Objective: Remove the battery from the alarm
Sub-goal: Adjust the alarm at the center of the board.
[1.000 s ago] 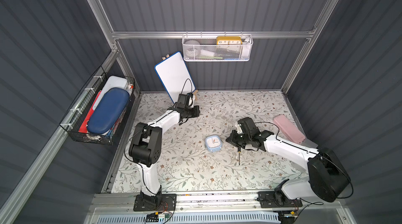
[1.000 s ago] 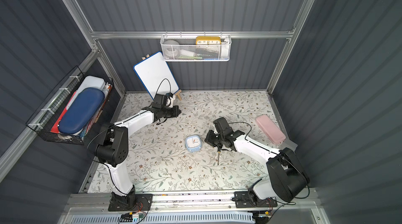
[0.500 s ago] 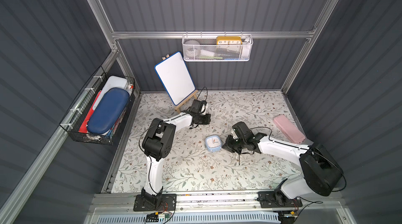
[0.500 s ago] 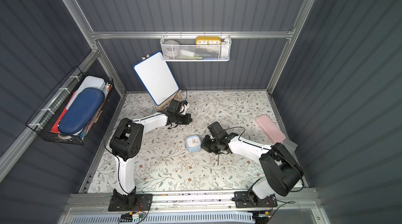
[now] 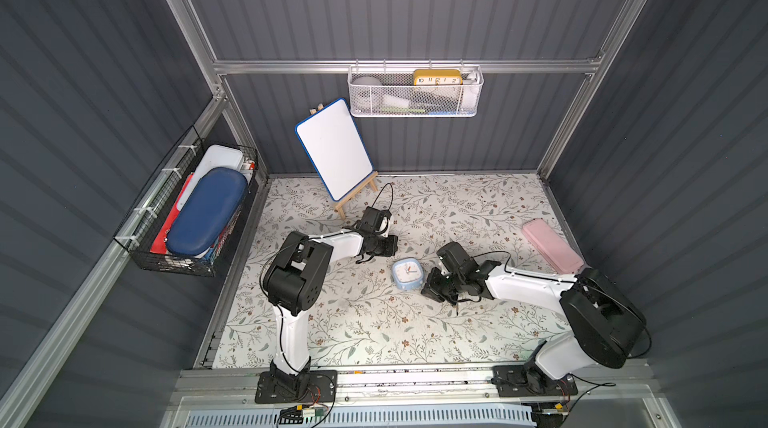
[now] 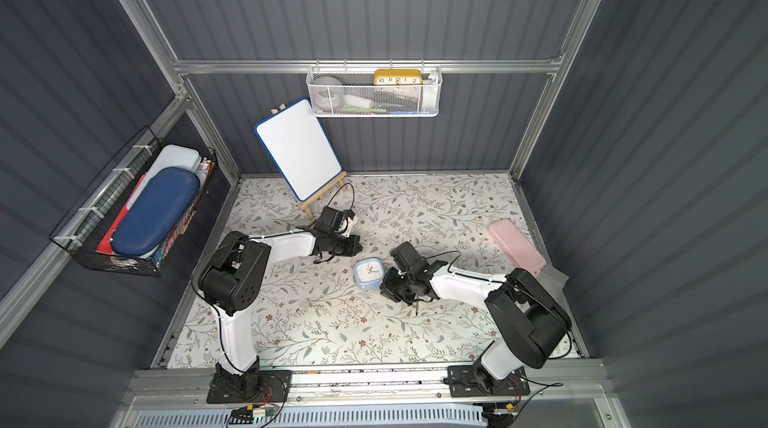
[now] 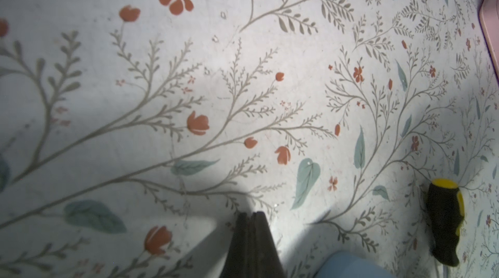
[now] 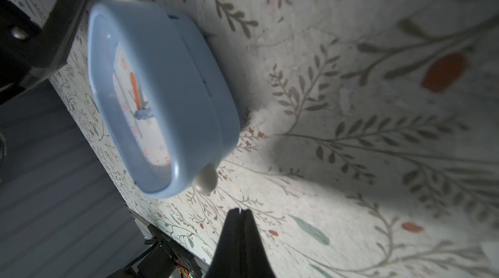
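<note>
**Top views.** The blue clock lies face up on the flowered table, with its back pressed to the surface. The battery is not visible and is presumably inside, behind that back. The right gripper sits just beside the clock's right edge and is the nearer one. The left gripper is near the clock's far-left corner.

**Left wrist view.** The left gripper has its jaws pressed together and holds nothing. Only a corner of the clock shows.

**Right wrist view.** The right gripper is likewise closed and empty. The clock lies ahead and off to one side, not touching the gripper. By my judgement it must be turned over before the battery can be reached.
</note>
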